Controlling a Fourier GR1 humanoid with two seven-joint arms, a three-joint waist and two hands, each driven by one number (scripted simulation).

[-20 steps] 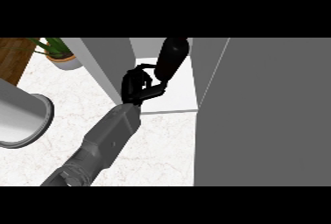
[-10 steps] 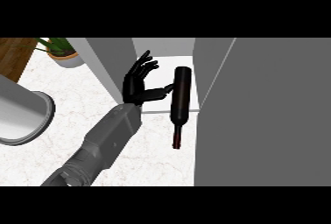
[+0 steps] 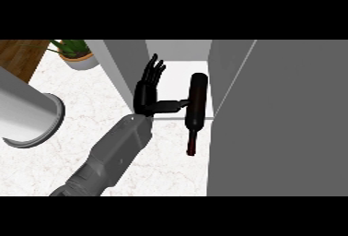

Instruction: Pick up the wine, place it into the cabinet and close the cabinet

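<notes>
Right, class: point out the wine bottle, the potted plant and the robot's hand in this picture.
wine bottle (image 3: 197, 99), head view, on the wide dark body.
potted plant (image 3: 82, 60), head view, on the pot's rim below the leaves.
hand (image 3: 146, 94), head view, on the palm, fingers straight.

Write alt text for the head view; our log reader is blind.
A dark wine bottle lies in the open cabinet, its neck sticking out over the counter. One open hand is beside it, thumb toward the bottle. A potted plant stands upper left.
</notes>
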